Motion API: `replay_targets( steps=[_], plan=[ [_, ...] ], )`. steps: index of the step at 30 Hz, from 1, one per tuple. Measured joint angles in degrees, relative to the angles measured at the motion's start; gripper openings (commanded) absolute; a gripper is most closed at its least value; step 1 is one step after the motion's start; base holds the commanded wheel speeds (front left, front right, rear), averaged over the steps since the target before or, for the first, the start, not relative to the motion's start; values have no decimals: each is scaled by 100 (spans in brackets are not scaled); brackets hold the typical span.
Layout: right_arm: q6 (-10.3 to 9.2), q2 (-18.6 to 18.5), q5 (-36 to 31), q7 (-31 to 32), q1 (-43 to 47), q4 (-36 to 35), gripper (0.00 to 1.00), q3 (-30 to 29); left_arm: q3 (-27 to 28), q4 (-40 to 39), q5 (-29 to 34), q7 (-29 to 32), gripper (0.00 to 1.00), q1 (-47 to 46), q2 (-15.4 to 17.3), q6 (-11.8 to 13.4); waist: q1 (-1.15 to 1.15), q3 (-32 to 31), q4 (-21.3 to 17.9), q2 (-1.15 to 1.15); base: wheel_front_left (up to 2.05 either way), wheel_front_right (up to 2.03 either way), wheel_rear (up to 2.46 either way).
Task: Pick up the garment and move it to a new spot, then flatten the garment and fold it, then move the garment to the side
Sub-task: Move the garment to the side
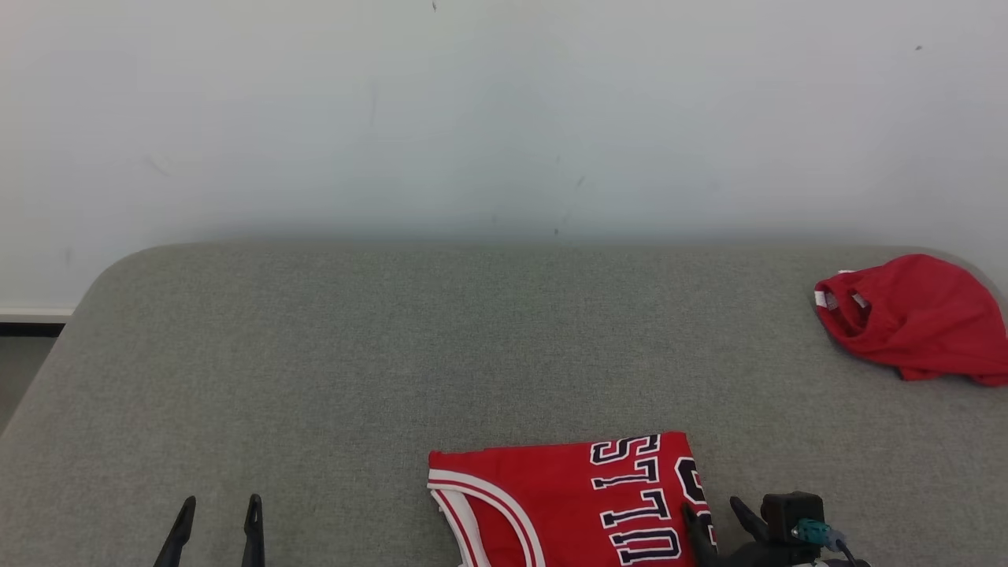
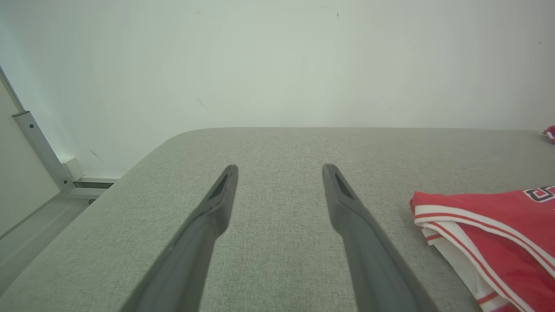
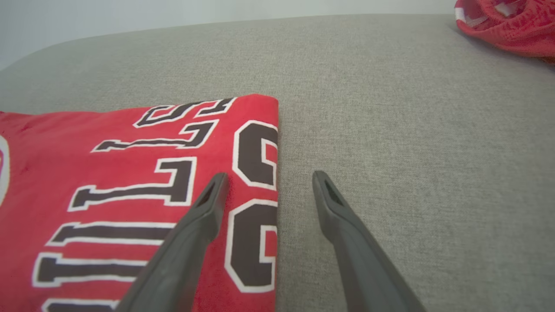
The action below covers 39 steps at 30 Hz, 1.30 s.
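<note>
A grey fabric surface [image 1: 354, 346] runs back to a white wall [image 1: 472, 118]. The folded red jersey [image 1: 551, 504] lies flat near its front edge. The right gripper [image 1: 711, 505] straddles the jersey's right fold with its fingers spread, one over the lettering and one past the cloth, gripping nothing. The left gripper [image 1: 221, 499] is well left of the jersey, fingers spread and empty. A crumpled red garment [image 1: 913, 315] lies well apart from the jersey, behind it and to its right.
</note>
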Motion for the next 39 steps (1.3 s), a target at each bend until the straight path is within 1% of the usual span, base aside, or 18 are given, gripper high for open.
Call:
replay_targets(
  steps=[4, 8, 9, 10, 11, 16, 20, 27, 32, 37, 38, 39],
  plan=[
    [0, 48, 86, -13, -232, 638, 100, 174, -11, 7, 0, 0, 100, -48, 0, 0, 0, 84, 62, 0, 0, 0, 0],
    [0, 113, 243, -63, -474, 1087, 100, 387, -2, 23, 0, 0, 100, -53, 4, 0, 0, 149, 89, 0, 0, 0, 0],
    [0, 126, 279, -63, -530, 1177, 96, 454, 0, 26, 0, 0, 100, -55, 4, 0, 0, 159, 92, 0, 0, 0, 0],
    [0, 144, 333, -65, -575, 1239, 11, 520, -1, 24, 0, 0, 100, -57, 2, 0, 0, 164, 94, 0, 0, 0, 0],
    [0, 153, 387, -85, -606, 1294, 0, 583, -5, 23, 0, 0, 100, -58, -3, 0, 0, 166, 95, 0, 0, 0, 0],
    [0, 136, 608, -209, -850, 1456, 0, 829, -1, 22, 0, 0, 100, -58, -19, 7, 0, 171, 87, 0, 0, 0, 0],
    [0, 56, 781, -297, -1316, 1380, 0, 1020, 5, 0, -1, 0, 100, -57, -37, 15, -2, 185, 61, 0, 0, 0, 0],
    [0, -319, 1103, -359, -2278, 1251, 0, 1325, -94, -1, -1, 0, 100, -197, -67, 13, -1, 357, 106, 0, 0, 0, 0],
    [0, -769, 1169, -305, -3064, 1204, 0, 1575, -196, 2, -23, 0, 100, -359, -75, 5, -1, 610, 107, 0, 0, 0, 0],
    [0, -1415, 1194, -258, -3734, 1200, 0, 1753, -237, -165, -53, 0, 100, -629, -92, 2, 0, 988, 53, 1, 0, 0, 0],
    [0, -1415, 1194, -258, -3734, 1200, 0, 1753, -237, -165, -53, 0, 100, -629, -92, 2, 0, 988, 53, 1, 0, 0, 0],
    [0, -1648, 1195, -230, -3986, 1226, 0, 1785, -241, -255, -53, 0, 100, -721, -71, 0, 0, 1153, 13, 1, 0, 0, 0]
  ],
)
